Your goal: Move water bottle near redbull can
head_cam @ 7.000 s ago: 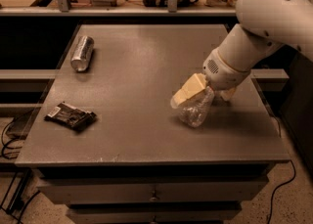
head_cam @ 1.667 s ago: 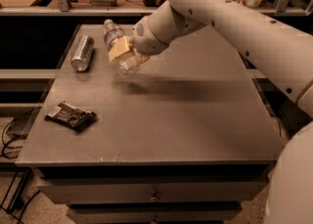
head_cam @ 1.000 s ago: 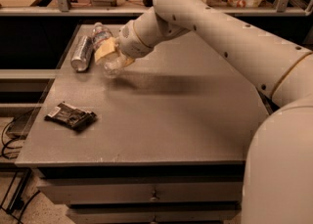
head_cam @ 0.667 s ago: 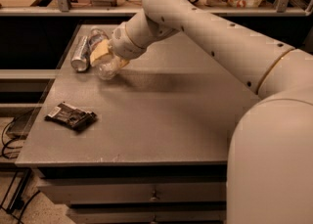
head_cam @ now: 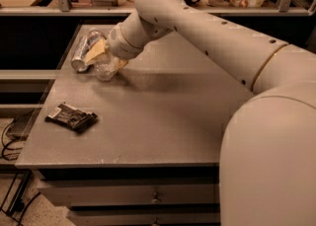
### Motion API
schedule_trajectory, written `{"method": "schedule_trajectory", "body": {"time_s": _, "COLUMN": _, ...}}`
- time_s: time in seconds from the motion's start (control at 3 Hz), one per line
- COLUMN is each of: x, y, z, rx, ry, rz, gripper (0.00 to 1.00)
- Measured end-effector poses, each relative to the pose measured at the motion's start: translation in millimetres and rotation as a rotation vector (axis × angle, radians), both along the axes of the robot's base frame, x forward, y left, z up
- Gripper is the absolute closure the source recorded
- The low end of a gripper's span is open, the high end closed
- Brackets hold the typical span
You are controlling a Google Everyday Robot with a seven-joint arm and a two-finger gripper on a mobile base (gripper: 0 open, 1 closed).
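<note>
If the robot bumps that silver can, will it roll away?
Probably: the redbull can lies on its side, so it may roll. It looks slim, so a nudge might shift it. The gripper holds the water bottle right beside it.

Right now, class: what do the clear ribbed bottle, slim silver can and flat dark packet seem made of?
Clear ribbed bottle, in the gripper at far left: see-through, likely plastic. Slim silver can: grey sheen, likely metal. Flat dark packet: crinkled, glinting, perhaps foil film.
</note>
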State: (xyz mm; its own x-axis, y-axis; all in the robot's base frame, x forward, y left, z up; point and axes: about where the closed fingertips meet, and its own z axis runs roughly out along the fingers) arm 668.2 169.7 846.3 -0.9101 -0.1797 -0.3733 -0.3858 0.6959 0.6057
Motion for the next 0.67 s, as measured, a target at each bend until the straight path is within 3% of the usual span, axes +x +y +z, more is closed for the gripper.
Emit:
{"method": "schedule_trajectory", "body": {"time_s": 0.33, "x": -2.2, "y": 1.1, "z": 3.4, "rx": -0.015, "ry": -0.015, "rz": -0.006, "gripper": 0.0}}
{"method": "schedule_trajectory", "body": {"time_s": 0.67, "x": -2.3, "y": 1.1, "z": 7.8, "rx": -0.016, "ry": -0.015, "rz": -0.006, "gripper": 0.0}}
